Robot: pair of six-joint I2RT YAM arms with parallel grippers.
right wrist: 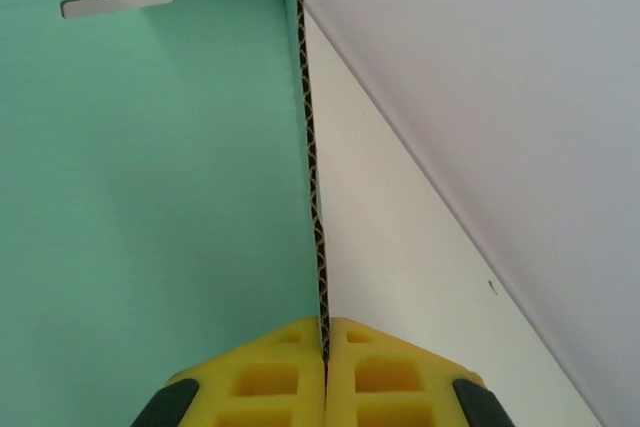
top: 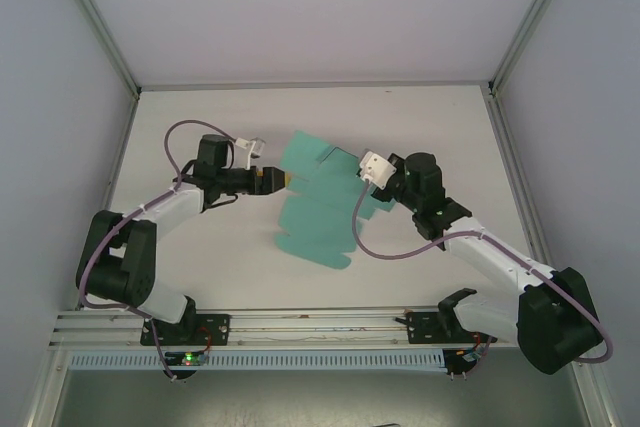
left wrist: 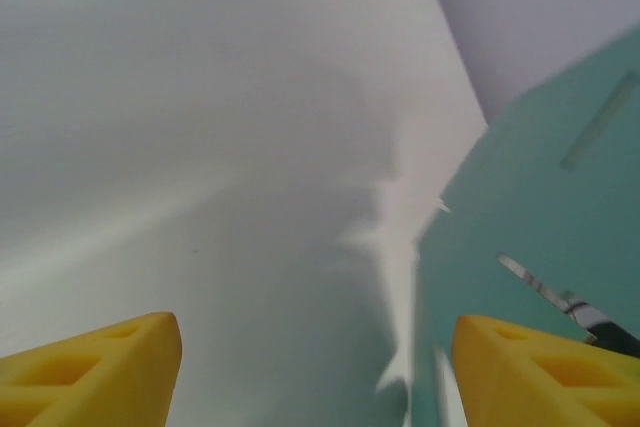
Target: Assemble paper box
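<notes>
**Jaws at the card sheet: right clenched, left parted**

Right gripper is clamped on an upturned edge of the paper box, a teal die-cut sheet. The card's corrugated edge runs straight out from between the yellow pads. Left gripper has its jaws apart, with bare table between them. The sheet lies just beside its right-hand finger, spread between the two grippers.

one paper box, a flat teal sheet, is held up over one counter. two arms are reaching over it, the left arm and the right arm, carrying two pincers in all: one left pincer, one right pincer.
</notes>
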